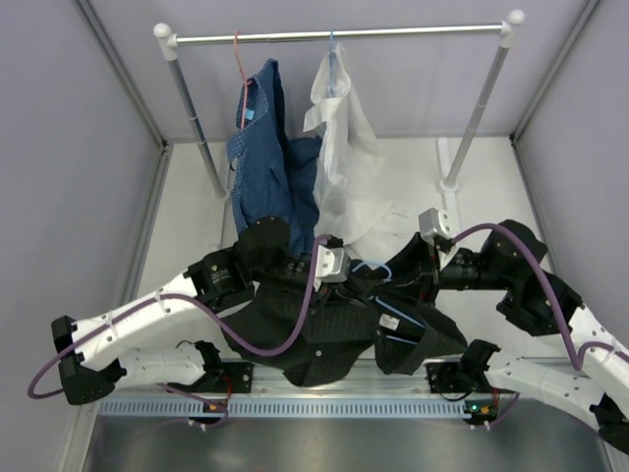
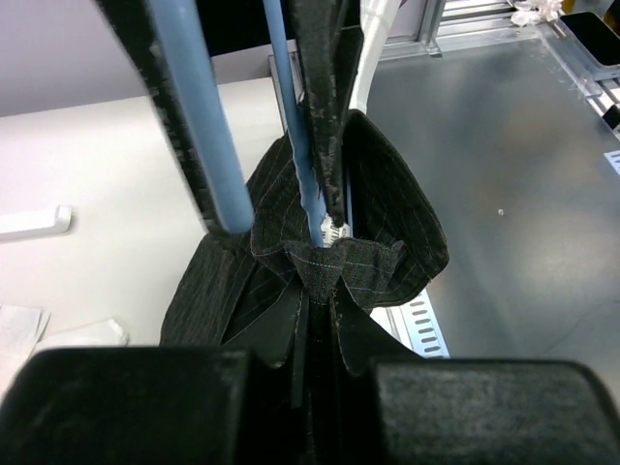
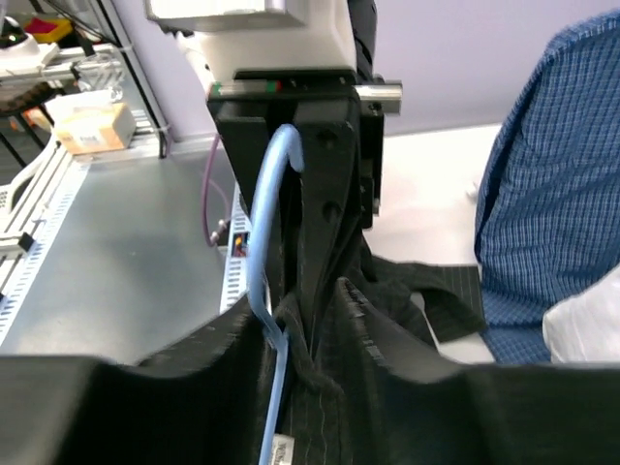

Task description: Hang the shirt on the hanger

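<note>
The shirt (image 1: 324,339), black with faint pinstripes, hangs bunched between my two arms near the table's front edge. My left gripper (image 2: 325,329) is shut on a fold of its collar (image 2: 334,262). The hanger (image 3: 260,223), thin light-blue wire, runs down into the collar, with its hook beside the right gripper's fingers. My right gripper (image 3: 320,378) faces the left one, its fingers (image 2: 325,97) standing apart, open around the hanger wire (image 2: 294,145) and the collar fabric. From above, both grippers (image 1: 344,270) (image 1: 403,270) meet over the shirt.
A clothes rail (image 1: 339,36) on two posts spans the back. On it hang a blue patterned shirt (image 1: 265,167) on a red-orange hanger (image 1: 239,69) and a white shirt (image 1: 344,147). A slotted metal strip (image 1: 295,405) borders the front edge.
</note>
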Robot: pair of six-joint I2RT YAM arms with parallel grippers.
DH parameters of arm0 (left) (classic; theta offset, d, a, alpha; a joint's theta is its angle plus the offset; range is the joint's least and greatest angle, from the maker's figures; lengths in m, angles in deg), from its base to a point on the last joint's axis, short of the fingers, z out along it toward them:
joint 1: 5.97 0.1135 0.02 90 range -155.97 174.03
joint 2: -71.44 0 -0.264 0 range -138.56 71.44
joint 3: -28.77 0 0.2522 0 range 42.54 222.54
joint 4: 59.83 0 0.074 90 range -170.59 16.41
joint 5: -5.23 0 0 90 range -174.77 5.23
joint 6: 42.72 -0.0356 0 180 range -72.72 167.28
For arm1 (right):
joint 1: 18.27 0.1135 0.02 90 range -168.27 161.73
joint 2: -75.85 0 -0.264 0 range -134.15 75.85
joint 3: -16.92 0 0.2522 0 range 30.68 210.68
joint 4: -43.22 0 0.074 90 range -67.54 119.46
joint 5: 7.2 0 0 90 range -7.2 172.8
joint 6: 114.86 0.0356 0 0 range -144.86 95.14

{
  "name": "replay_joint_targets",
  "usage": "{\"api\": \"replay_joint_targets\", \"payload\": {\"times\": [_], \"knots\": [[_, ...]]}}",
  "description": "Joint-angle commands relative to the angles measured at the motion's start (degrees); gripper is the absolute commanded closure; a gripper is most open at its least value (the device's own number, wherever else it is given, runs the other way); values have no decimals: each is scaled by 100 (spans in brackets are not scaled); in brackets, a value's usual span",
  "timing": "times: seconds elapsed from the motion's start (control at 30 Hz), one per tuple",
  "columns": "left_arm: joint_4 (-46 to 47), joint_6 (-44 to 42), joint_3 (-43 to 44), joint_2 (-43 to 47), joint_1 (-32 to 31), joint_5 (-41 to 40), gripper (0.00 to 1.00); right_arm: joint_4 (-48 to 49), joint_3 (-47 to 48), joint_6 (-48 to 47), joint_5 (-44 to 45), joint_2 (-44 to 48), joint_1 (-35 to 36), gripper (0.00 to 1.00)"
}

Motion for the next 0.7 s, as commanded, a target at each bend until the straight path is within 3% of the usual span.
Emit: {"api": "replay_joint_targets", "payload": {"times": [0.0, 0.07, 0.1, 0.13, 0.2, 0.27, 0.3, 0.43, 0.67], "knots": [[297, -50, 294, -25, -5, 284, 100, 808, -42, 102, -350, -27, 67, 71], [297, -50, 312, -25, -5, 205, 100, 825, -42, 102, -412, -27, 67, 92], [297, -15, 320, 10, -5, -39, 100, 817, -59, 111, -299, -19, 67, 99], [297, -6, 329, 36, -5, -224, 100, 808, -68, 85, -202, 8, 67, 100], [305, 47, 320, 115, -5, -951, 70, 625, -42, 58, 366, 122, 67, 100], [306, 47, 329, 291, -5, -1419, 46, 413, 2, -64, 746, 227, 67, 100], [297, 47, 320, 370, -5, -1613, 2, 325, 45, -91, 1096, 262, 67, 100], [305, 135, 180, 1071, -5, -3103, 2, -385, 265, -205, 2020, 403, 59, 100], [745, 837, -1260, 2452, -5, -5235, 2, -1186, 854, -214, 3700, 702, 59, 100]]}}
